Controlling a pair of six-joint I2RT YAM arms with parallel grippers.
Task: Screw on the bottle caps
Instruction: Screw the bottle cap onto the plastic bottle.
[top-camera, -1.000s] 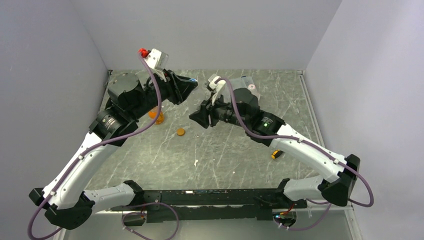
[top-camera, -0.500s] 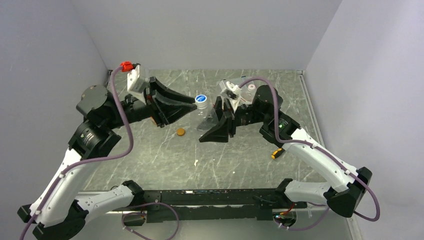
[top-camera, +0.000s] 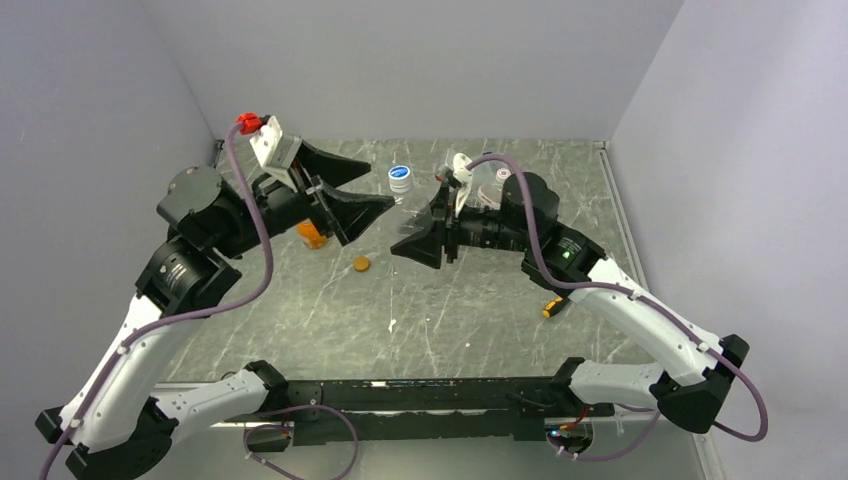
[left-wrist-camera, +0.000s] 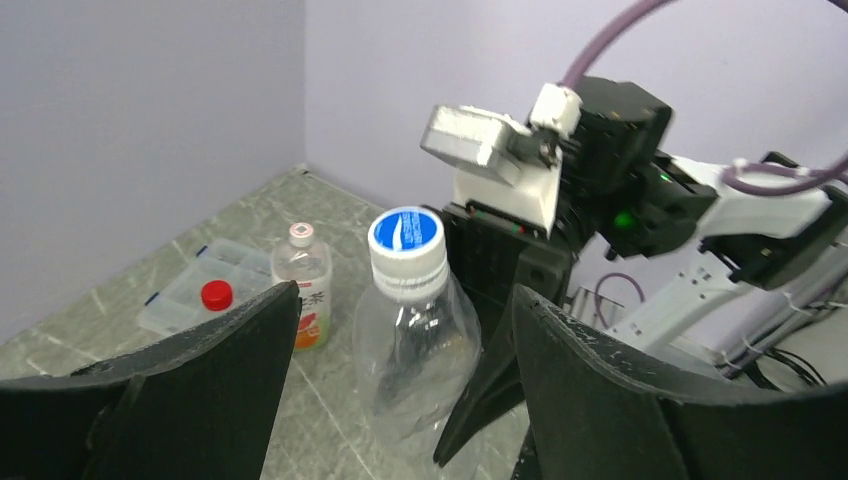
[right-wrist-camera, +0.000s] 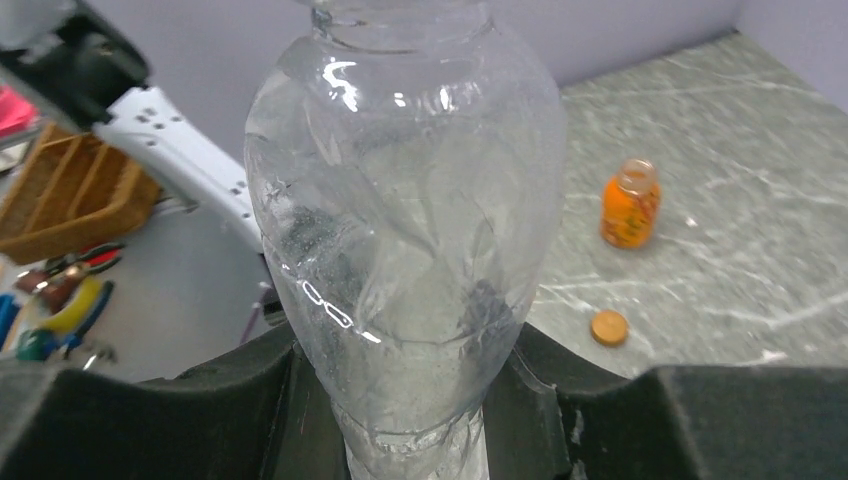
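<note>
Over the marbled table (top-camera: 450, 300), right gripper (top-camera: 405, 240) pinches a crinkled clear bottle (left-wrist-camera: 415, 350); left gripper (top-camera: 383, 184) spread wide.

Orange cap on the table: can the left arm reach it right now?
Probably yes. The left pincer is open, and the orange cap lies loose on bare table just nearer the arm bases, with nothing covering it.

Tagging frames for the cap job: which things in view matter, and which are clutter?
Job: clear plastic bottle with blue screw cap; squat open bottle of orange liquid; loose orange round cap; white-labelled capped bottle.
Lying about: flat clear compartment box; small yellow-and-black object.
</note>
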